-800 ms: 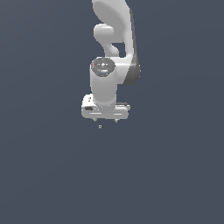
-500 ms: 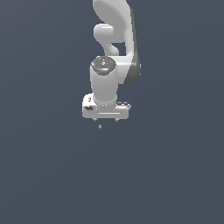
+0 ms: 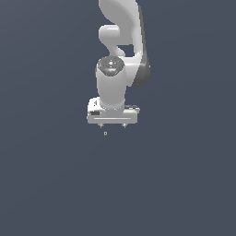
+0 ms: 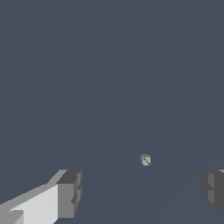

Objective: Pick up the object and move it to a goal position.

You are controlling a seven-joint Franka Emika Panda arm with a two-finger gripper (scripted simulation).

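Observation:
The object (image 3: 105, 133) is a tiny pale grey-white speck on the dark floor, just below the gripper in the exterior view. In the wrist view the object (image 4: 145, 159) looks like a small pale die with dark dots, lying between and beyond the two fingers. My gripper (image 3: 112, 125) hangs from the white arm, pointing down, with its jaws wide apart and nothing between them. One grey fingertip (image 4: 70, 194) and the other fingertip (image 4: 213, 187) show at the wrist view's edges.
The white arm (image 3: 120, 41) rises above the gripper to the exterior view's top edge. A plain dark grey-blue floor (image 3: 55, 184) fills everything else in both views.
The gripper has shifted slightly toward the exterior view's right. The speck has stayed in place.

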